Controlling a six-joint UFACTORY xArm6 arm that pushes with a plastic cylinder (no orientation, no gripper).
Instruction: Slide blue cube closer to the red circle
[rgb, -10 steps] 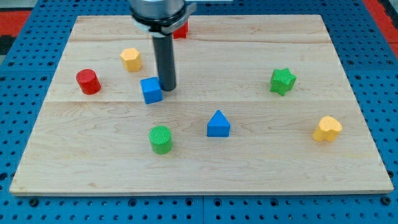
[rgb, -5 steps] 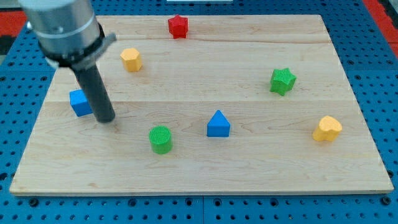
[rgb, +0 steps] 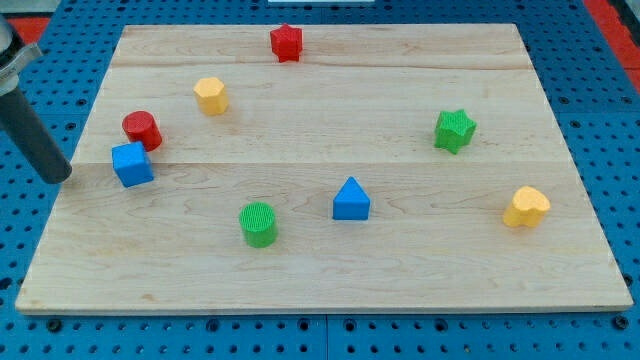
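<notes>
The blue cube (rgb: 132, 164) sits at the board's left side, just below the red circle (rgb: 142, 130), a short red cylinder; the two look to be touching or nearly so. My tip (rgb: 58, 176) is at the view's far left, off the board's left edge, to the left of the blue cube with a clear gap between them. The rod rises up and to the left out of the view.
A yellow block (rgb: 211, 95), a red star (rgb: 286, 42), a green star (rgb: 455, 130), a yellow heart-like block (rgb: 526, 207), a blue triangle (rgb: 350, 199) and a green cylinder (rgb: 259, 223) lie on the wooden board (rgb: 330, 270). Blue pegboard surrounds it.
The blue cube was pushed left to beside the red circle. My tip then moved left past the cube and off the board's left edge.
</notes>
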